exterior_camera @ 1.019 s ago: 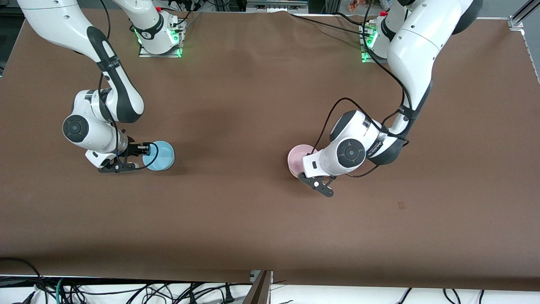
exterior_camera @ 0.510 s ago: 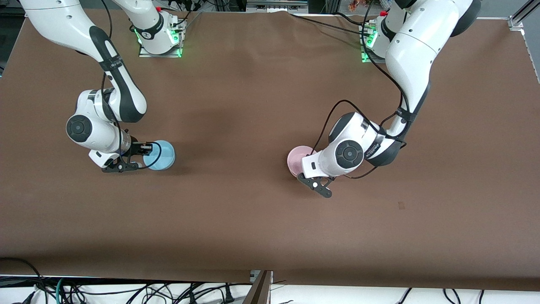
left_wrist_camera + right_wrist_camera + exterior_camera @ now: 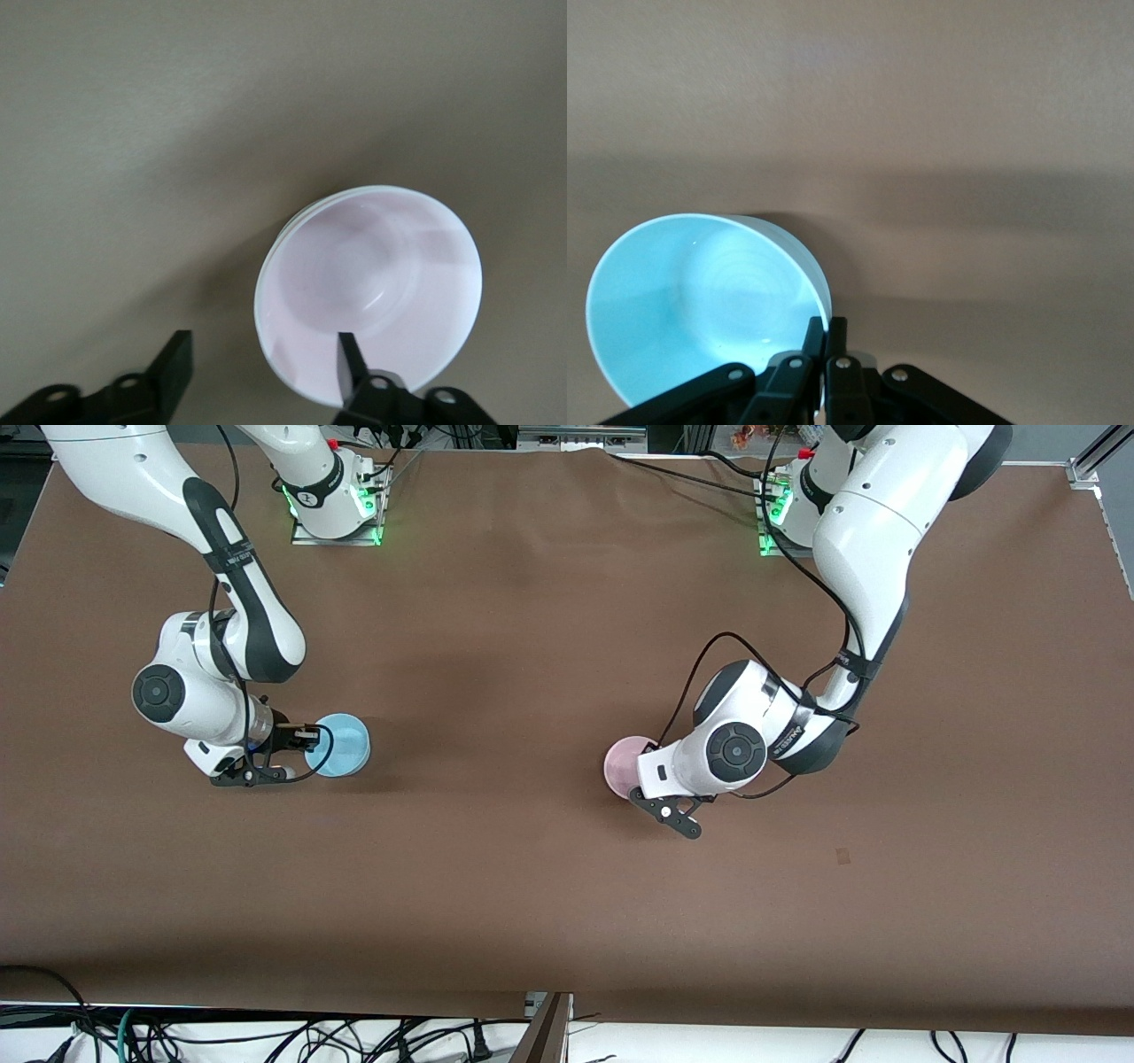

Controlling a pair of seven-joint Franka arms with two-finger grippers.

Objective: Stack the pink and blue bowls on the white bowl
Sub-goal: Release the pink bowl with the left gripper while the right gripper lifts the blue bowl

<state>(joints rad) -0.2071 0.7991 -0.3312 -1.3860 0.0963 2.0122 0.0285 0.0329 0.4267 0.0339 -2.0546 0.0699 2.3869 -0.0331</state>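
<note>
Pinching blue bowl [image 3: 700,301] rim, right gripper [image 3: 826,335] clamped; left gripper [image 3: 261,367] spread, one finger inside pink bowl [image 3: 372,288]

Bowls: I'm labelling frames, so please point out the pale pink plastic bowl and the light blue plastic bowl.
pale pink plastic bowl [image 3: 368,283]: left wrist view, inner floor.
light blue plastic bowl [image 3: 691,310]: right wrist view, inner floor.

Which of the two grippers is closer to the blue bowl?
The right. The right gripper is shut on the blue bowl at its rim. The left gripper stands open around the pink bowl's rim, toward the left arm's end.
</note>
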